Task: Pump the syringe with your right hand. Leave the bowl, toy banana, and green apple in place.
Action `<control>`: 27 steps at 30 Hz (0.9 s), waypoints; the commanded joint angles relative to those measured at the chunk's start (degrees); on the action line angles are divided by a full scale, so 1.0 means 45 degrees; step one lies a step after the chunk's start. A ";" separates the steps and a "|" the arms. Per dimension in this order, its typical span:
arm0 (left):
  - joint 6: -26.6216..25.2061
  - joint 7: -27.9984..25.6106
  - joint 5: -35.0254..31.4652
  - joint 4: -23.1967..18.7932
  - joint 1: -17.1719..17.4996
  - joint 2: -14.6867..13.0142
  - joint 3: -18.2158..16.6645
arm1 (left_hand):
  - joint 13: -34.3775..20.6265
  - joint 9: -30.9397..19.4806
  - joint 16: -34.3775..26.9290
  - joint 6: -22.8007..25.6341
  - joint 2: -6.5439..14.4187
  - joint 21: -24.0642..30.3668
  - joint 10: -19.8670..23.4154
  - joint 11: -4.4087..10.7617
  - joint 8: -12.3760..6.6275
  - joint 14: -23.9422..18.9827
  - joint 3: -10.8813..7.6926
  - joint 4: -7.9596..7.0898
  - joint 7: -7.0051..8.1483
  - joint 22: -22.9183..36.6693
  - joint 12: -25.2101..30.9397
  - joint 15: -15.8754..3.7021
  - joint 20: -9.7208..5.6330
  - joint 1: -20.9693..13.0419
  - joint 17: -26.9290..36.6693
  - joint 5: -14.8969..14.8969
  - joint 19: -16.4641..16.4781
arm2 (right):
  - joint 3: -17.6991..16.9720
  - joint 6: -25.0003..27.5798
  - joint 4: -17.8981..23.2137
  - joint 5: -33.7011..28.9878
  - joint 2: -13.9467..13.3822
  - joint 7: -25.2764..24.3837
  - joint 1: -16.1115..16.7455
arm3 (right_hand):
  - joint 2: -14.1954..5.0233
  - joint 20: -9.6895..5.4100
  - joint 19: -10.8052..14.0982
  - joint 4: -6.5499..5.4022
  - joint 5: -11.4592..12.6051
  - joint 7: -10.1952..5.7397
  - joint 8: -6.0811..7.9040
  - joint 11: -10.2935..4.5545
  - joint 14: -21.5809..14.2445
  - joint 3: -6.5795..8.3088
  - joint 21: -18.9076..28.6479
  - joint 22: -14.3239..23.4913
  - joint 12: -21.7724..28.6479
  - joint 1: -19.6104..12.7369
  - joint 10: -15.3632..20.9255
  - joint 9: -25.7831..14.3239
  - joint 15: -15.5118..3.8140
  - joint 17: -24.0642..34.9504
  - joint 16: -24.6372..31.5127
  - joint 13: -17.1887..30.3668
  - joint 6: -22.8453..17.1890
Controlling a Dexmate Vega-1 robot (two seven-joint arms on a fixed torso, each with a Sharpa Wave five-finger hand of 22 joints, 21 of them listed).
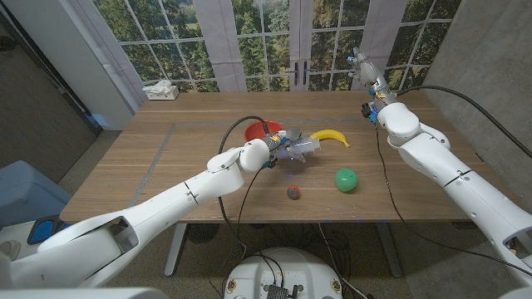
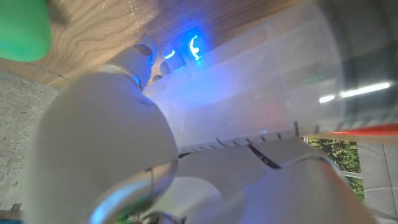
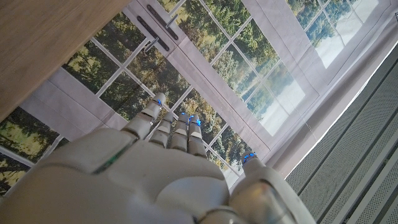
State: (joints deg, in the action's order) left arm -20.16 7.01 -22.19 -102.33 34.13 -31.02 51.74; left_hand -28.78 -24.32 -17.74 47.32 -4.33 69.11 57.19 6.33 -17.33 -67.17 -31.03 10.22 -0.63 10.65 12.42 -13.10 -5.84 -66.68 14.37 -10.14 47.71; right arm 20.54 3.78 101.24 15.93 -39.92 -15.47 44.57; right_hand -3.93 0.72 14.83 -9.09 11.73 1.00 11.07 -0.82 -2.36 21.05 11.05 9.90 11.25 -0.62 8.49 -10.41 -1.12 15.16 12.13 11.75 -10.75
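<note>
Syringe (image 1: 301, 148) gripped in left robot hand (image 1: 281, 149), beside bowl (image 1: 259, 131) and banana (image 1: 331, 137) | apple (image 1: 346, 179) nearer the robot | right robot hand (image 1: 364, 68) raised well away, fingers straight, empty

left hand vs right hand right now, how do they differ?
The left hand is low over the table's middle, holding the syringe beside the red bowl; the right hand is raised near the far edge and holds nothing. The left hand's fingers wrap the syringe; the right hand's fingers are straight. Both are white.
</note>
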 commanded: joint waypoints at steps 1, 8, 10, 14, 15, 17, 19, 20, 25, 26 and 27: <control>-0.0383 0.0433 -0.0004 0.0052 -0.0285 -0.0024 0.0326 | -0.0025 -0.0010 0.0029 0.0124 0.2557 0.0010 -0.0085 -0.0056 0.0068 -0.0029 -0.0148 0.0028 -0.0210 0.0000 -0.0054 -0.0112 -0.1450 -0.2475 -0.0009 0.0059 -0.0118 | -0.0018 -0.0070 -0.0096 0.0052 0.0021 0.0014 0.0011 | -0.0705 0.0041 -0.0009 0.0047 0.0054 -0.0002 0.0000 0.0083 -0.0052 0.0091 0.0038 0.0008 0.0058 -0.0105 -0.0004 -0.0015 0.0080 0.0009 0.0088 -0.0012 -0.0043; 0.0043 0.0798 -0.0222 0.0294 -0.0689 -0.0133 0.0681 | 0.0082 0.0084 0.0209 -0.0371 0.2390 -0.0096 -0.0599 -0.0074 0.0475 0.0277 -0.0240 0.0058 -0.0320 -0.0049 -0.0216 -0.0117 -0.1441 -0.2437 -0.0100 0.0001 -0.0474 | 0.0002 -0.0096 -0.0134 0.0029 0.0044 -0.0009 -0.0013 | -0.0707 0.0048 -0.0005 0.0052 0.0056 -0.0013 -0.0004 0.0049 -0.0053 0.0099 0.0039 0.0008 0.0054 -0.0113 -0.0015 -0.0015 0.0086 0.0000 0.0086 -0.0012 -0.0032; 0.0181 0.1245 -0.0392 0.0361 -0.0952 -0.0204 0.0895 | 0.0179 0.0157 0.0410 -0.0657 0.2115 -0.0157 -0.1150 -0.0013 0.0756 0.0663 -0.0211 0.0070 -0.0271 -0.0077 -0.0348 -0.0155 -0.1345 -0.2352 -0.0178 -0.0028 -0.0691 | 0.0001 -0.0115 -0.0155 0.0057 0.0042 0.0032 -0.0024 | -0.0708 0.0050 -0.0006 0.0054 0.0056 -0.0015 -0.0004 0.0040 -0.0056 0.0102 0.0038 0.0008 0.0048 -0.0116 -0.0031 -0.0015 0.0090 -0.0003 0.0086 -0.0012 -0.0031; -0.0047 0.1424 -0.0930 0.0276 -0.1089 -0.0202 0.1113 | 0.0339 0.0266 0.0655 -0.1161 0.1780 -0.0362 -0.1956 0.0207 0.1156 0.1333 0.0018 -0.0088 -0.0059 -0.0142 -0.0469 -0.0171 -0.1157 -0.1919 -0.0218 -0.0028 -0.0983 | 0.0012 -0.0150 -0.0186 0.0041 0.0069 0.0006 -0.0030 | -0.0700 0.0060 -0.0010 0.0056 0.0055 -0.0006 -0.0004 0.0059 -0.0060 0.0101 0.0036 0.0008 0.0050 -0.0116 -0.0027 -0.0014 0.0096 -0.0007 0.0087 -0.0012 -0.0031; -0.0104 0.1470 -0.1024 0.0246 -0.1103 -0.0201 0.1138 | 0.0388 0.0299 0.0660 -0.1177 0.1638 -0.0408 -0.2173 0.0261 0.1207 0.1448 0.0188 -0.0166 -0.0003 -0.0148 -0.0484 -0.0170 -0.1070 -0.1661 -0.0193 -0.0013 -0.1054 | 0.0016 -0.0156 -0.0188 0.0029 0.0064 0.0006 -0.0034 | -0.0701 0.0055 -0.0006 0.0056 0.0055 -0.0017 -0.0003 0.0056 -0.0063 0.0101 0.0038 0.0008 0.0047 -0.0116 -0.0036 -0.0014 0.0099 -0.0007 0.0088 -0.0012 -0.0034; -0.0117 0.1493 -0.1234 0.0219 -0.1131 -0.0214 0.1191 | 0.0492 0.0369 0.0674 -0.1495 0.1480 -0.0517 -0.2456 0.0265 0.1382 0.1678 0.0427 -0.0247 0.0092 -0.0166 -0.0447 -0.0168 -0.0953 -0.1277 -0.0146 -0.0027 -0.1194 | 0.0007 -0.0226 -0.0218 0.0040 0.0088 0.0001 -0.0029 | -0.0703 0.0060 -0.0002 0.0060 0.0056 -0.0010 -0.0005 0.0076 -0.0071 0.0107 0.0039 0.0008 0.0049 -0.0122 -0.0032 -0.0014 0.0118 -0.0013 0.0089 -0.0012 -0.0030; 0.0022 0.1752 -0.1278 0.0251 -0.1241 -0.0249 0.1240 | 0.0582 0.0426 0.0717 -0.1830 0.1426 -0.0613 -0.2667 0.0349 0.1500 0.1925 0.0574 -0.0293 0.0218 -0.0176 -0.0414 -0.0159 -0.0865 -0.0983 -0.0120 -0.0051 -0.1353 | 0.0024 -0.0211 -0.0205 -0.0011 0.0072 -0.0017 -0.0034 | -0.0703 0.0057 0.0002 0.0060 0.0056 -0.0015 -0.0006 0.0079 -0.0071 0.0107 0.0041 0.0008 0.0048 -0.0122 -0.0033 -0.0014 0.0122 -0.0014 0.0089 -0.0012 -0.0026; 0.0004 0.1818 -0.1354 0.0242 -0.1262 -0.0246 0.1263 | 0.0665 0.0475 0.0803 -0.2092 0.1441 -0.0750 -0.2958 0.0301 0.1540 0.2245 0.0640 -0.0319 0.0259 -0.0191 -0.0424 -0.0147 -0.0789 -0.0754 -0.0110 -0.0075 -0.1572 | 0.0028 -0.0212 -0.0204 -0.0028 0.0073 -0.0030 -0.0037 | -0.0701 0.0066 0.0015 0.0061 0.0056 -0.0019 -0.0005 0.0064 -0.0075 0.0108 0.0046 0.0008 0.0046 -0.0123 -0.0039 -0.0014 0.0125 -0.0015 0.0091 -0.0012 -0.0027; 0.0266 0.2073 -0.1667 0.0289 -0.1390 -0.0291 0.1362 | 0.0952 0.0683 0.1221 -0.2489 0.1322 -0.1332 -0.3658 0.0124 0.1483 0.3616 0.0872 -0.0512 0.0361 -0.0273 -0.0368 -0.0061 -0.0521 0.0405 -0.0149 -0.0066 -0.2132 | 0.0036 -0.0210 -0.0242 -0.0003 0.0086 0.0013 -0.0063 | -0.0688 0.0072 0.0019 0.0068 0.0054 -0.0027 -0.0007 0.0058 -0.0093 0.0106 0.0046 0.0008 0.0056 -0.0126 -0.0014 -0.0014 0.0124 -0.0021 0.0096 -0.0012 -0.0021; 0.0306 0.2200 -0.1707 0.0310 -0.1437 -0.0291 0.1386 | 0.1012 0.0732 0.1258 -0.2544 0.1231 -0.1513 -0.3789 0.0133 0.1467 0.3910 0.0964 -0.0527 0.0425 -0.0280 -0.0367 -0.0043 -0.0373 0.0666 -0.0128 -0.0051 -0.2359 | 0.0034 -0.0237 -0.0261 0.0003 0.0103 0.0007 -0.0062 | -0.0688 0.0072 0.0018 0.0069 0.0054 -0.0026 -0.0010 0.0054 -0.0096 0.0107 0.0045 0.0008 0.0054 -0.0127 -0.0019 -0.0014 0.0126 -0.0022 0.0096 -0.0012 -0.0014; 0.0251 0.2343 -0.1718 0.0303 -0.1456 -0.0276 0.1386 | 0.1066 0.0782 0.1239 -0.2675 0.1206 -0.1671 -0.3951 0.0148 0.1484 0.4124 0.1047 -0.0556 0.0488 -0.0276 -0.0371 -0.0051 -0.0239 0.0894 -0.0084 -0.0046 -0.2543 | 0.0042 -0.0261 -0.0273 -0.0017 0.0096 0.0013 -0.0067 | -0.0687 0.0074 0.0021 0.0069 0.0054 -0.0025 -0.0008 0.0060 -0.0097 0.0107 0.0046 0.0008 0.0053 -0.0127 -0.0022 -0.0014 0.0130 -0.0022 0.0097 -0.0012 -0.0018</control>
State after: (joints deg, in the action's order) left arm -20.04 14.16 -27.13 -101.22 29.20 -31.96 56.70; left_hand -24.40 -21.13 -12.35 36.07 1.02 62.96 40.62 7.03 -10.58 -50.94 -27.06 7.88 1.13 9.32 10.37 -7.25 -3.66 -66.42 13.67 -10.14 37.75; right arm 20.53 2.95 100.38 16.07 -39.64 -15.44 44.45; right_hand -4.83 0.72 14.82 -8.77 11.73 1.01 11.07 -0.82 -2.67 21.37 11.05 9.90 11.25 -1.52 8.49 -10.41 -0.81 14.89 12.13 11.75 -10.74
